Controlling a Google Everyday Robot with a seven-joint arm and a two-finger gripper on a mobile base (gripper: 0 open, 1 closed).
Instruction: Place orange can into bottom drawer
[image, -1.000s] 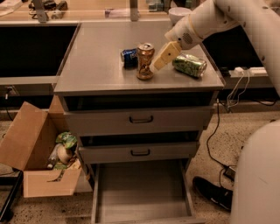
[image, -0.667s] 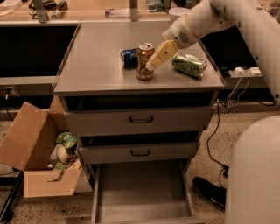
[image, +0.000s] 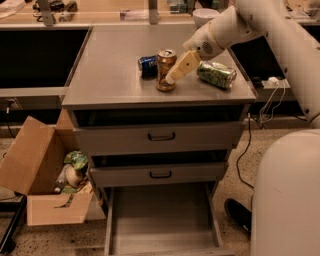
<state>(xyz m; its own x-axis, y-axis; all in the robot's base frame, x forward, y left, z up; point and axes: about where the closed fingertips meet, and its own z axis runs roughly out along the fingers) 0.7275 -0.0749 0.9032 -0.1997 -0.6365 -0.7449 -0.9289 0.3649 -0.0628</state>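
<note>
The orange can (image: 165, 70) stands upright on the cabinet top, upper centre of frame. The gripper (image: 175, 75) is right up against its right side, can't tell if it's actually gripping. Bottom drawer (image: 160, 215) hangs open at bottom centre.

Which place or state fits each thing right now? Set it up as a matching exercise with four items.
Things:
1. orange can
2. green can
3. bottom drawer
4. tool

Places or states:
A. pulled out, low near the floor
B. lying on its side at the right of the cabinet top
C. standing upright on the cabinet top
D. at the orange can's right side in the camera view, above the cabinet top

Pairs: 1-C, 2-B, 3-A, 4-D
</note>
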